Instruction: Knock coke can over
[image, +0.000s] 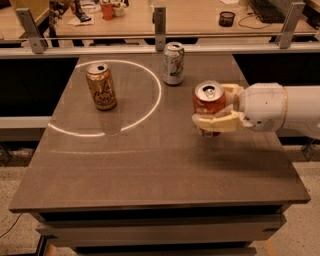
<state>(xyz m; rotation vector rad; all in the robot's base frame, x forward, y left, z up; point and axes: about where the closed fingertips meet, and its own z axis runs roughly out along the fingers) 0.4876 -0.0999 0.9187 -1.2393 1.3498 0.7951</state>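
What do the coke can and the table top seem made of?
The coke can, held in the gripper on the right, looks like painted metal: bare silver top with an opening. The table top seems dark semi-gloss laminate or stone; it faintly mirrors the gold can.

Gripper (212, 106) clasps coke can (207, 98) (right side of table (150, 170)).

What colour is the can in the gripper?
Orange-red, silver top: the coke can, in the gripper on the right. Camera view.
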